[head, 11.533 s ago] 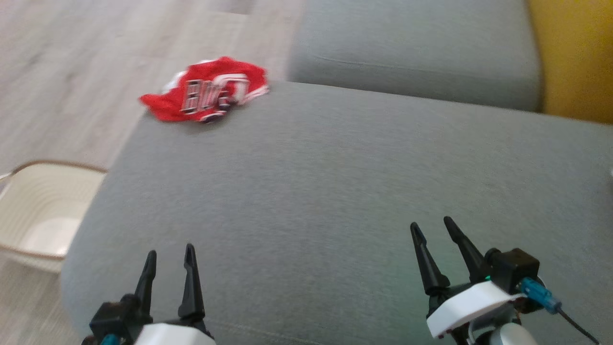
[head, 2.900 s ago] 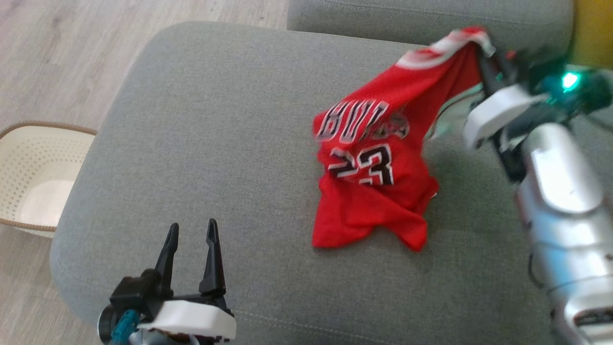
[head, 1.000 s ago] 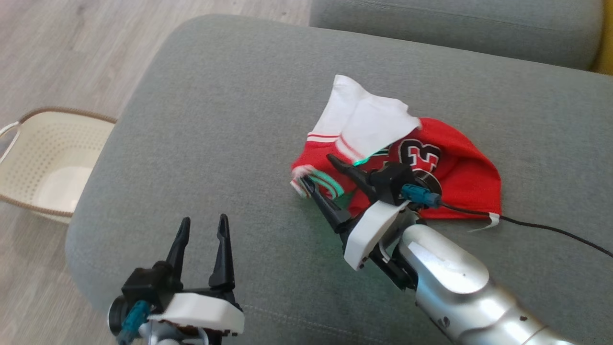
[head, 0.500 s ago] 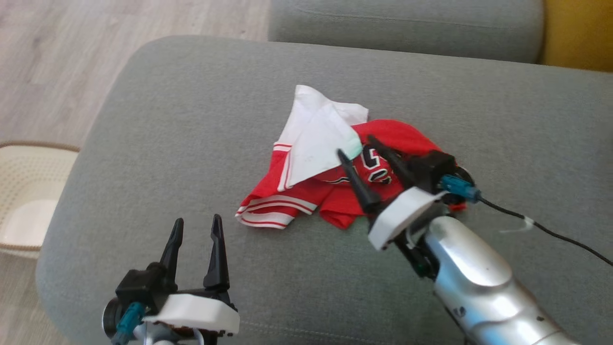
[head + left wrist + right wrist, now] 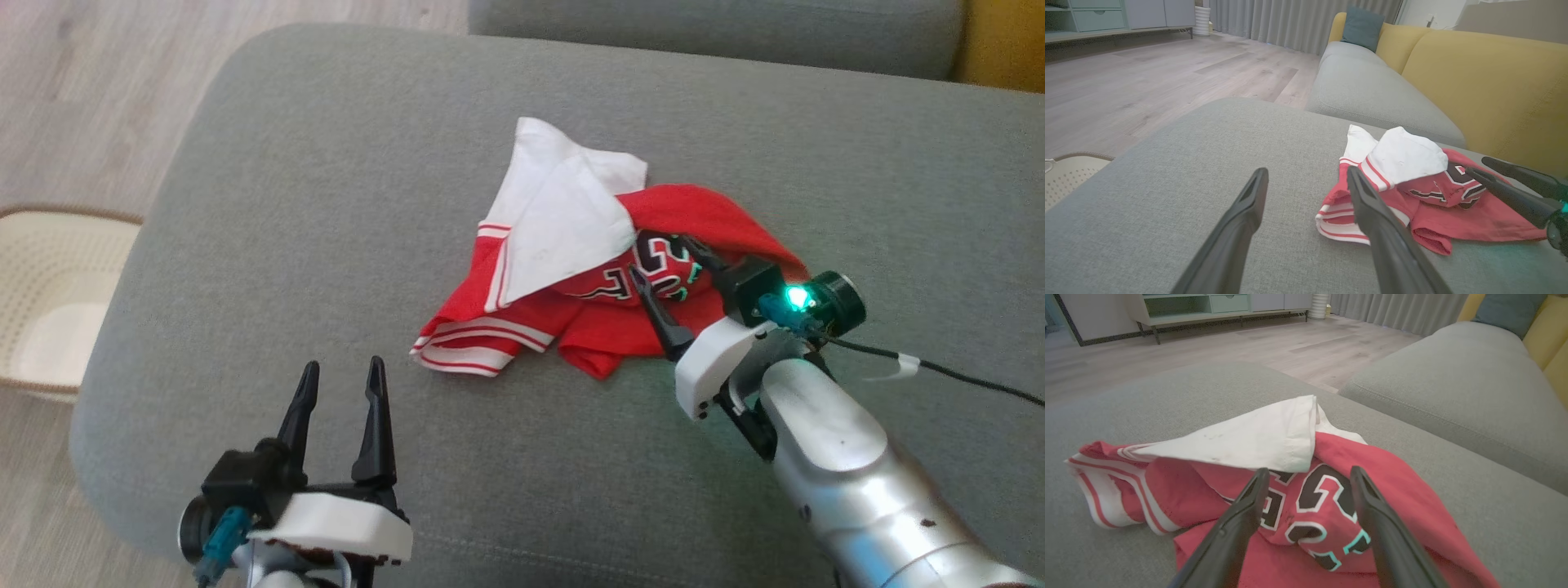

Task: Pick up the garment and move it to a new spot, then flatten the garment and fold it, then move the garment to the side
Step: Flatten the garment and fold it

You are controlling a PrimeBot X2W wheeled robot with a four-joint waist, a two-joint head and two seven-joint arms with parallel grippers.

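Note:
The garment (image 5: 694, 224) is a red jersey with black numbers and white-striped trim. It lies crumpled in the middle of the grey sofa cushion (image 5: 343, 180), with a white flap of its inside turned up on top. My right gripper (image 5: 660, 257) is open at the heap's right side, its fingers just over the number and nothing between them. The right wrist view shows the right gripper (image 5: 1310, 470) straddling the number on the garment (image 5: 1392, 477). My left gripper (image 5: 343, 365) is open near the cushion's front edge, apart from the cloth. In the left wrist view the left gripper (image 5: 1307, 170) points at bare cushion, left of the garment (image 5: 1453, 220).
A cream perforated basket (image 5: 49, 286) stands on the wooden floor left of the cushion. A second grey cushion (image 5: 710, 33) and a yellow sofa back (image 5: 1474, 81) lie beyond. A black cable (image 5: 939, 371) trails from my right wrist across the cushion.
My right gripper has left the garment's striped edge and drawn back to the right, jaws open. The garment has settled in a heap. The left arm has moved a little; the camera shifted.

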